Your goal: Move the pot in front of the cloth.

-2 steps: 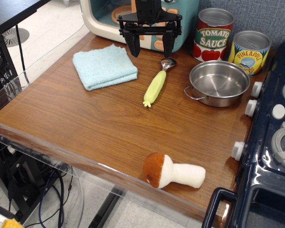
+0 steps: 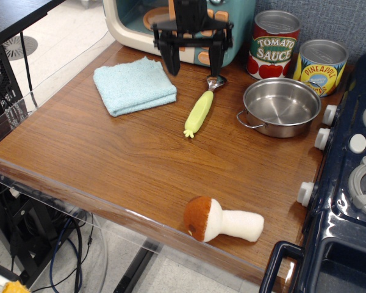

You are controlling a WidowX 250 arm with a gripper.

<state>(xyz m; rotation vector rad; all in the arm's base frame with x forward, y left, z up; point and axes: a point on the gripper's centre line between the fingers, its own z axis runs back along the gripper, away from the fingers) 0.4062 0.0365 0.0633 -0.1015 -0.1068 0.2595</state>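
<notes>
With the black gripper hung empty and its jaws spread wide at the tabletop's rear, the shallow shiny steel pot, standing right of the folded light-blue terry cloth, is best gripped by its rim.

— What sort of place is this?
— A mock kitchen in a lab: toy stove at 3 o'clock, toy oven at 12.
— And why a lab?
— Wooden tabletop on a frame, loose cables beneath at 7 o'clock.
</notes>
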